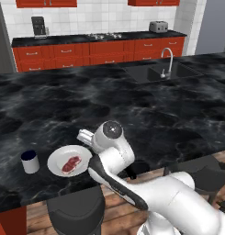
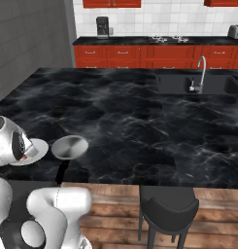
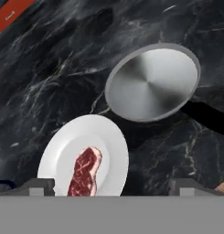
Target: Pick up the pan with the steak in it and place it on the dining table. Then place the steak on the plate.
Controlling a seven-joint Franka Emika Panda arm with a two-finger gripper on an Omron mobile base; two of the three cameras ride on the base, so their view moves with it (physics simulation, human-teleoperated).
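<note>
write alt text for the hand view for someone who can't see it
A raw red steak lies on a white plate on the black marble dining table. Beside the plate, apart from it, sits an empty grey pan with a black handle. The open claw hangs above.

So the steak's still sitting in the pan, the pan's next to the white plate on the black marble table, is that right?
Not quite. The steak lies on the white plate, not in the pan, which is empty. The hand view shows it plainly. The pan does sit beside the plate on the black marble table.
</note>
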